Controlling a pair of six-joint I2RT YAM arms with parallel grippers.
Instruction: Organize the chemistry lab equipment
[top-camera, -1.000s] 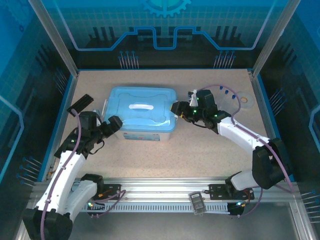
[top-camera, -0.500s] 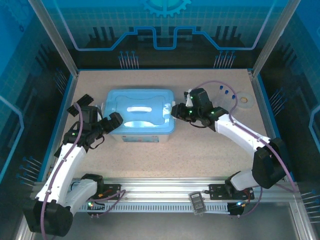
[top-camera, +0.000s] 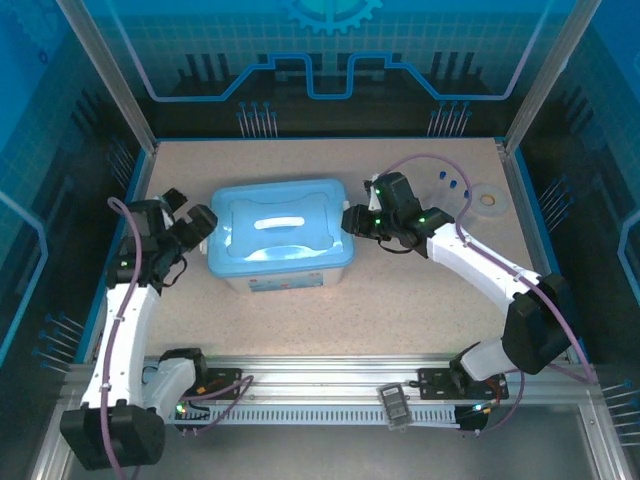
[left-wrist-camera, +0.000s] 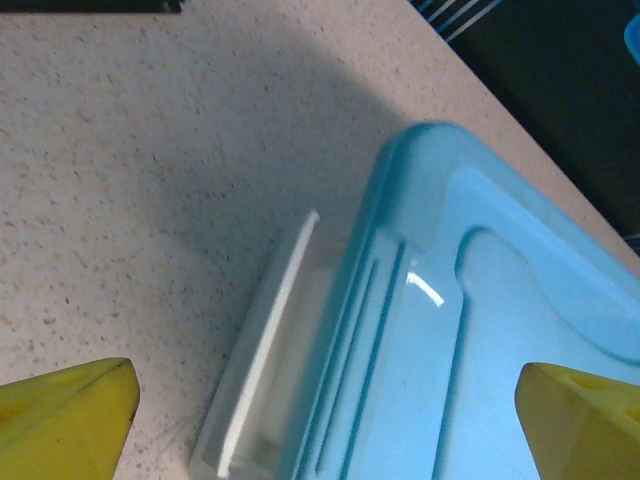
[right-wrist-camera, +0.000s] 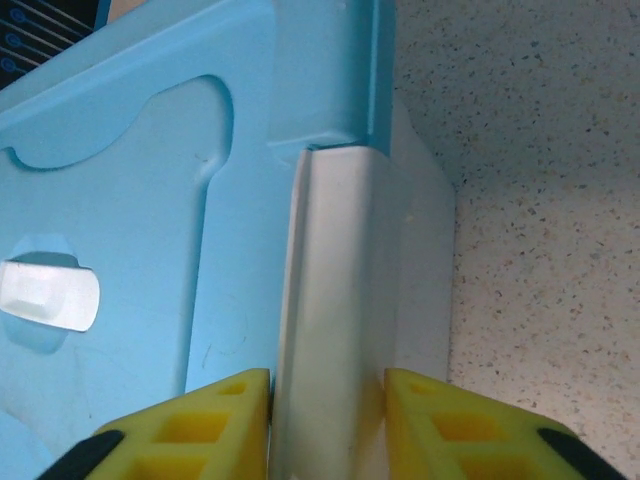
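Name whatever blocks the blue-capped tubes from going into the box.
The blue lid covers the box. The right gripper clamps the white latch at its right end; the tubes lie on the table beyond.

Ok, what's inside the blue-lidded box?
The blue lid is on and covers the inside, so any contents cannot be seen. Visible outside: a white handle on top and a white side latch between the right end effector's fingers.
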